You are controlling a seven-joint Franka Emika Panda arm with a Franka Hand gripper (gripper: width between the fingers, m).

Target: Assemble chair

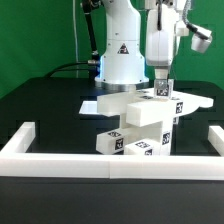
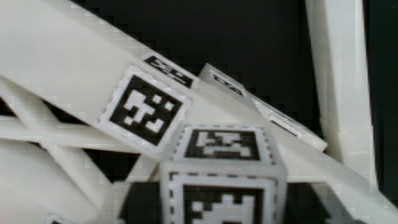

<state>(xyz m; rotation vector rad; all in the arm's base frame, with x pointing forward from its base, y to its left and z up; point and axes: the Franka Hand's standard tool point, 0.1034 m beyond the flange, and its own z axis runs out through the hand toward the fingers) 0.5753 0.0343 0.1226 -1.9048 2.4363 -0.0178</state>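
A little in from the near edge of the table (image 1: 40,110), the white border wall (image 1: 60,158) runs across, with short returns turning back at both near corners. Just behind it, around the middle of the tabletop and a touch toward the exterior view's right, there's the chair (image 1: 140,118): a heap of white blocky parts, stacked and crossing at angles. Two low blocks at the foot of the heap show their black-and-white tags (image 1: 141,148) toward the near edge, and a wider slab tilts across the top. In the wrist view it's all slanting white bars up close, several tags filling the picture. Over that top slab hangs the gripper (image 1: 163,88), fingers pointing straight down at the tagged upper face. Is it touching or just above? Can't tell. The jaws are clamped on a small tagged block. Behind it, toward the far edge, stands the arm's white base (image 1: 121,58), with a green curtain (image 1: 40,40) beyond.
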